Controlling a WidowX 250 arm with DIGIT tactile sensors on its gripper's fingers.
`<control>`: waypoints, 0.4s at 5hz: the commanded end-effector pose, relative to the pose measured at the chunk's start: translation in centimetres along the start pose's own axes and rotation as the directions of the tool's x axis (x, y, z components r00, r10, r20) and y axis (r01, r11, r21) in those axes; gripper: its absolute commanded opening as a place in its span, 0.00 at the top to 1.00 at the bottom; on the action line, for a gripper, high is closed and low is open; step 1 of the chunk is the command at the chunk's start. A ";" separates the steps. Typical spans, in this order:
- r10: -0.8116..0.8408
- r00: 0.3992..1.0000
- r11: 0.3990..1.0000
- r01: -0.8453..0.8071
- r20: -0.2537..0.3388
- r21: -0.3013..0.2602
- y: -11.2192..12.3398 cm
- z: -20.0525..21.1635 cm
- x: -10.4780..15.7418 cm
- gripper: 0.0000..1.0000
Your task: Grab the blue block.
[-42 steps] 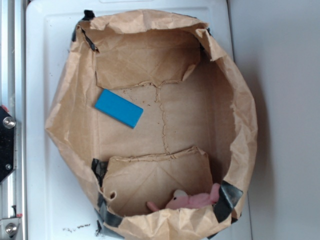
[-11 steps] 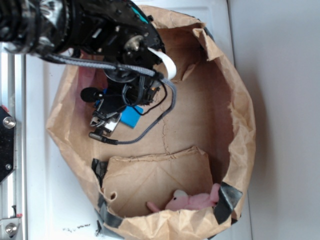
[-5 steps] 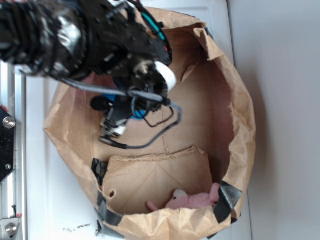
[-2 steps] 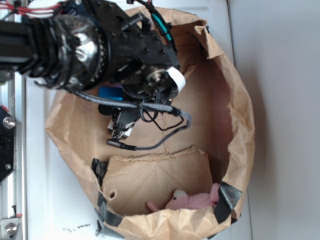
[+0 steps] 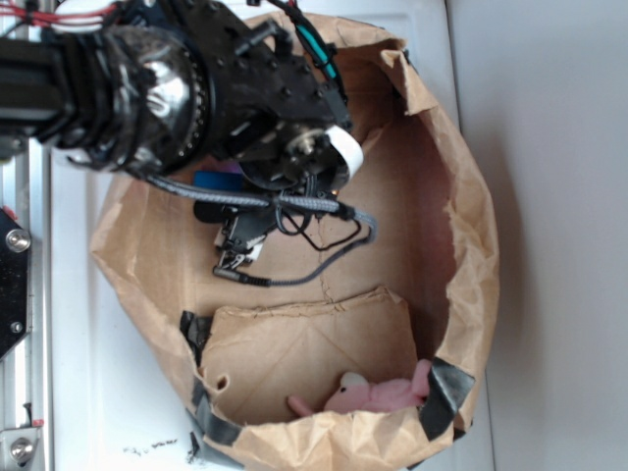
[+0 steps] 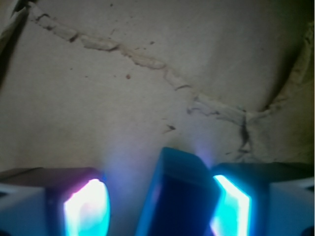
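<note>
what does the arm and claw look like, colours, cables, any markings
The arm is black, bulky and glossy, with a silver round joint face. A grey braided cable loops beneath it, a white flat ribbon sits beside the joint, and red and teal wires run along the top. The claw has pale fingers. No markings are legible.

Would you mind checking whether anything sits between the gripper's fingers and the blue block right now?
Nothing visible does. In the wrist view the blue block already stands between the two fingers of the gripper, above bare cardboard. Whether both fingers touch it is unclear.
</note>
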State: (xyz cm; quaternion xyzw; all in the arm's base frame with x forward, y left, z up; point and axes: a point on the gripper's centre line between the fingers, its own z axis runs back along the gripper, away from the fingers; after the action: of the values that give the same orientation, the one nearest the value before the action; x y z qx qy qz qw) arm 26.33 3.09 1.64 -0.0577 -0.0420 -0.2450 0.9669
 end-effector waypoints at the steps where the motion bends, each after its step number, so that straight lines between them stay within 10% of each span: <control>1: -0.051 0.999 0.998 0.050 0.019 0.040 0.4 0.9 0.1 1.00; 2: -0.083 0.995 0.995 0.080 0.048 0.063 0.8 1.9 -0.4 1.00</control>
State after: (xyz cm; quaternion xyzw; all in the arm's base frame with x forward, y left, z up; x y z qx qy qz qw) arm 25.71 4.34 2.17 -0.0446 -0.0564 -0.2757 0.9586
